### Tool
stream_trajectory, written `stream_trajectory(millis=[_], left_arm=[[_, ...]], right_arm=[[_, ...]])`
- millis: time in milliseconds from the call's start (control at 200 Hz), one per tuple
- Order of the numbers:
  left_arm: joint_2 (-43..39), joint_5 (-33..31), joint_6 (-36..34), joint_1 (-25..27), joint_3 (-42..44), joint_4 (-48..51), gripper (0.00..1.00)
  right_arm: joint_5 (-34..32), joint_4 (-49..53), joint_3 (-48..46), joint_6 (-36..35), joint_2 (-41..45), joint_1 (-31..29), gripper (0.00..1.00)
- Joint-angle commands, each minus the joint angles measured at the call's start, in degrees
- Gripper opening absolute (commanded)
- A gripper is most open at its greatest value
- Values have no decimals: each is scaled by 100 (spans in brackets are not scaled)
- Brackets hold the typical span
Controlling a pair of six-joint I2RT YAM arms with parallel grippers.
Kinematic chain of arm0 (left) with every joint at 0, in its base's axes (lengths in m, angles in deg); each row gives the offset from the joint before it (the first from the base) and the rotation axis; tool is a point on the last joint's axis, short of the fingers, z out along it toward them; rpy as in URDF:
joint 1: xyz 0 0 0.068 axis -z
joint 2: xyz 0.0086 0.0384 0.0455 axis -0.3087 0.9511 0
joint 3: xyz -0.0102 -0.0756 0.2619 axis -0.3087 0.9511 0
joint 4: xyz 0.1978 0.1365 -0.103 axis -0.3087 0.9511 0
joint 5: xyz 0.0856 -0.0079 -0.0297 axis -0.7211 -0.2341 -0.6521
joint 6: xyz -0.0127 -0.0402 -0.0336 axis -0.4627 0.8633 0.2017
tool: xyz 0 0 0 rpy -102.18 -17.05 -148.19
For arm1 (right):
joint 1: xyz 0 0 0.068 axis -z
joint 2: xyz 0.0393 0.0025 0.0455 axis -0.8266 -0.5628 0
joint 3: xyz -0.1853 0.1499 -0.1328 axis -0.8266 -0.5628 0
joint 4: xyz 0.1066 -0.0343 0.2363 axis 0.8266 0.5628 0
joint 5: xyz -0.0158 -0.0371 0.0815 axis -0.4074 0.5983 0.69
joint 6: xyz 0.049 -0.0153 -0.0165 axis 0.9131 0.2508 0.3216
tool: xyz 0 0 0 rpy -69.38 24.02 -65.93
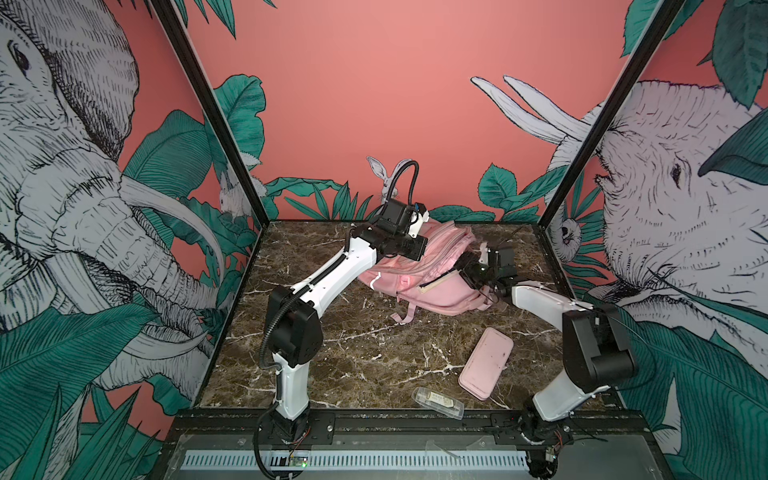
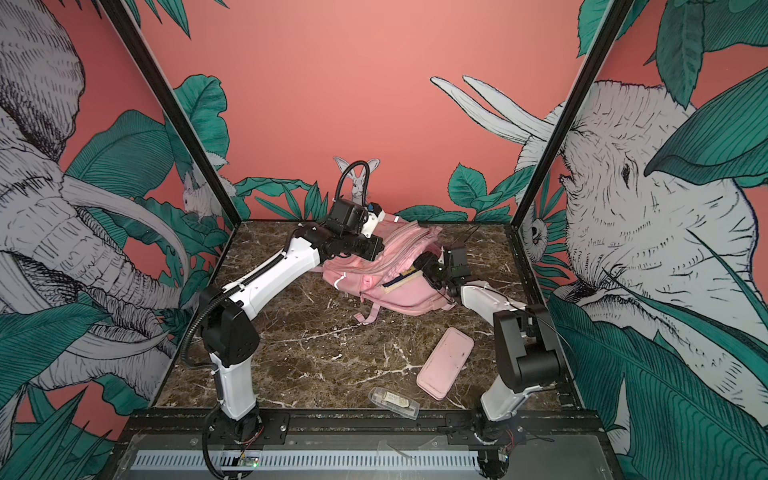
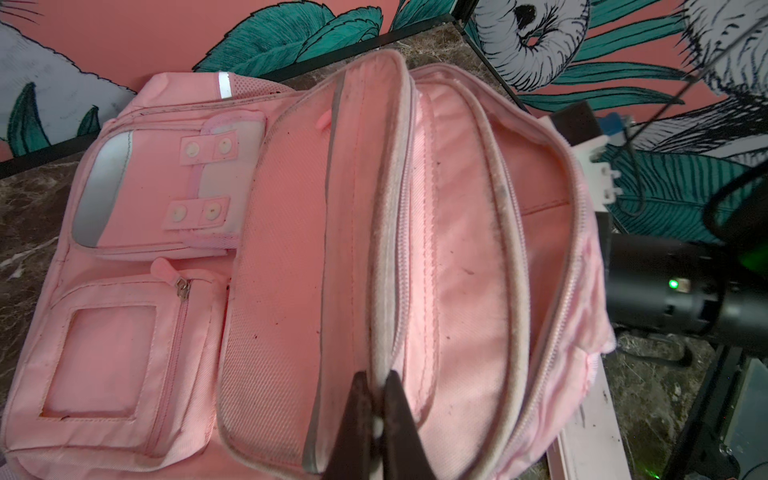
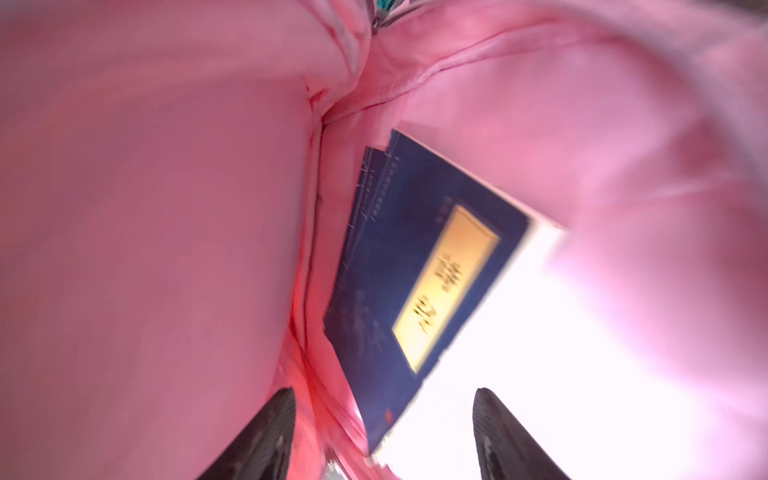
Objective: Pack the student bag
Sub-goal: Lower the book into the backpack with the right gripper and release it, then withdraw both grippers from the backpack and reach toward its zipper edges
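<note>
Two arms at work over the brown marble desk (image 1: 353, 353). Student bag (image 1: 440, 291) lies at the far middle of the desk, a little right of centre, front pockets facing up and its zipped compartments gaping.

Left pincer (image 3: 377, 382): closed tight on the bag's pale zip rim, between two open compartments. The fabric is pinched between both fingers (image 3: 353, 415), seen in the left wrist view.

Right pincer (image 4: 382, 392): reaches into the bag from the right side, jaws standing wide. Dark blue book (image 4: 415, 270) with a yellow label sits inside the compartment, tilted against the pink lining, its near corner between the two fingers. The view is blurred and washed out on one side, so I cannot tell whether either finger touches it.

Near right on the desk: flat pink pencil case (image 1: 486, 361), well apart from the bag. Just nearer, by the desk's near edge, lies a clear plastic box (image 1: 438, 402), contents too small to make out.
</note>
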Motion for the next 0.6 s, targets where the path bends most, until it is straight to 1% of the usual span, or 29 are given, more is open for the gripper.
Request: stream_trajectory(millis=[0,70,195,295,325,400,530,595], left_arm=[[-342,-441,-128,-89,19,10,0],[-266,-530,-197,-88,-10,149,0],[56,-260,-243,-90,-191,495,0],[144,-204,-218,-89,-8,538,0],[152,-141,-220,-90,77,513,3],[171,59,-242,-76,248,510,15],[-104,371,-262,-73,898,133,47],[-352,392,-202,-80,1297,-152,57]], right_arm=[[-241,663,-232,-541,482,29,65],[-309,863,-388,-755,836,26,63],[-473,1333,-637,-1151,1438,5,58],[-522,1661,-817,-1422,1847,-28,55],[-527,1750,-860,-1501,1946,-41,55],[-558,1968,-949,-1648,2140,-71,53],[-563,2119,-997,-1791,2330,-161,53],[-569,2124,-975,-1816,2335,-248,53]])
